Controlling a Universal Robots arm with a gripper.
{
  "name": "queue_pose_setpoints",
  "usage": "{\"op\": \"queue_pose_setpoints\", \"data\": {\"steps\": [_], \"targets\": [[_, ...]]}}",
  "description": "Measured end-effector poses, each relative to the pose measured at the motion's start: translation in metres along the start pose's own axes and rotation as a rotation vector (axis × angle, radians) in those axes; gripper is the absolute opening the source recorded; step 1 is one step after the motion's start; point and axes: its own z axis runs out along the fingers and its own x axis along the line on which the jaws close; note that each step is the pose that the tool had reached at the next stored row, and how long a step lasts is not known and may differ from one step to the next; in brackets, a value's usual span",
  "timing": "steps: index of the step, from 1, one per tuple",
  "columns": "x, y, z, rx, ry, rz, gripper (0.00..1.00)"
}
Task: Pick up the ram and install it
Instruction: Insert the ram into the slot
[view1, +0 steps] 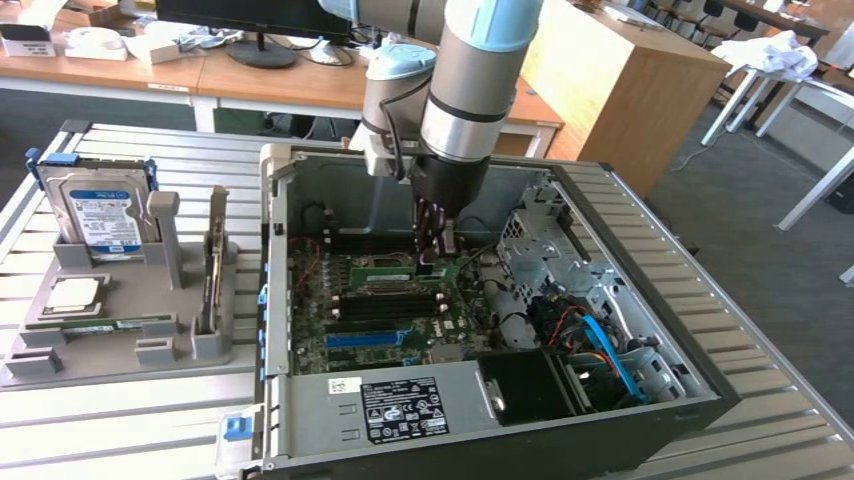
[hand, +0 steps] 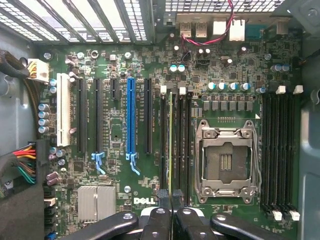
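In the wrist view I see the ram edge-on, a thin yellow-green strip running along the black memory slots beside the processor socket. My gripper is shut on its near end, the two dark fingers pressed together over it. I cannot tell whether the ram is seated in its slot or just above it. In the exterior view the gripper reaches straight down into the open computer case, with its tips at the motherboard.
The open processor socket lies beside the slots, and a blue expansion slot on the other side. Outside the case a grey fixture holds a blue-labelled hard drive, a silver processor chip and a green stick.
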Motion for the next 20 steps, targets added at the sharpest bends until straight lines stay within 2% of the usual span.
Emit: {"op": "queue_pose_setpoints", "data": {"steps": [12,20], "targets": [[0.0016,0.0,0.0006,0.0001,-0.0001,0.0,0.12],[0.0014,0.0002,0.0074,-0.0066,0.0,0.0,0.12]]}}
